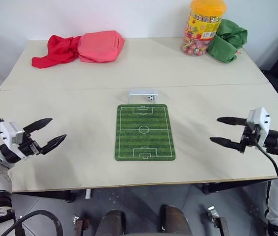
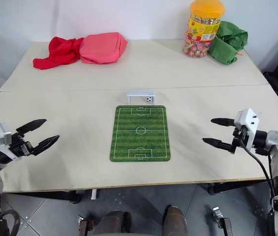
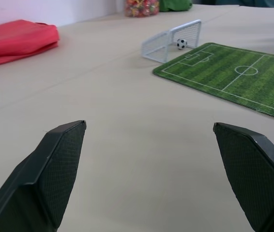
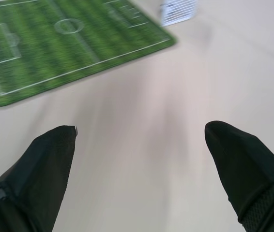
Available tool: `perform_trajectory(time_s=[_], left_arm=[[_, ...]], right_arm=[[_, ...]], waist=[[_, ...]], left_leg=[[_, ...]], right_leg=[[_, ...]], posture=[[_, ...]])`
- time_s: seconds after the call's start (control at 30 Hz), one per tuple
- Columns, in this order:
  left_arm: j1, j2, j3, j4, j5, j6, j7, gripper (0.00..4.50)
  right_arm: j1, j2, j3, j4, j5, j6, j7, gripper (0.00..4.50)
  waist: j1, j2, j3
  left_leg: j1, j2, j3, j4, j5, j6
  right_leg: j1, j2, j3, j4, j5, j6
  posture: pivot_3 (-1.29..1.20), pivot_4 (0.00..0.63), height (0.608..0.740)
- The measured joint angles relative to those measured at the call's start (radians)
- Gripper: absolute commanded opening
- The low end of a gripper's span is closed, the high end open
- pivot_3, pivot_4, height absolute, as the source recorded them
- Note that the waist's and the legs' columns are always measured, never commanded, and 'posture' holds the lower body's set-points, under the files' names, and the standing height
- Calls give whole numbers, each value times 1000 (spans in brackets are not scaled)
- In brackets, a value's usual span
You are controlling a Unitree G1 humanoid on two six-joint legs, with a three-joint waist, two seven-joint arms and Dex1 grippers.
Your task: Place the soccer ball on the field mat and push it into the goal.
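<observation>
From the head views, the soccer ball sits inside the goal at the field mat's far end; left tool and right tool hang apart, empty. Left wrist view: a stray sweep could knock the light goal. Right wrist view: pale counter.

goal: smearing with blur, its top running past the edge
field mat: blurring, far end getting cut off
candy jar: out of view
</observation>
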Motion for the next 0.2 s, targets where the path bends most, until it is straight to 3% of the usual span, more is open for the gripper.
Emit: perform_trajectory(time_s=[0.2], left_arm=[[6,0,9,-1,-4,47,-6,4500]], right_arm=[[-14,0,1,90,-31,-34,-28,4442]], waist=[[-1,0,0]], left_leg=[[0,0,0,-1,0,0]], right_leg=[[0,0,0,0,0,0]], posture=[[0,150,740]])
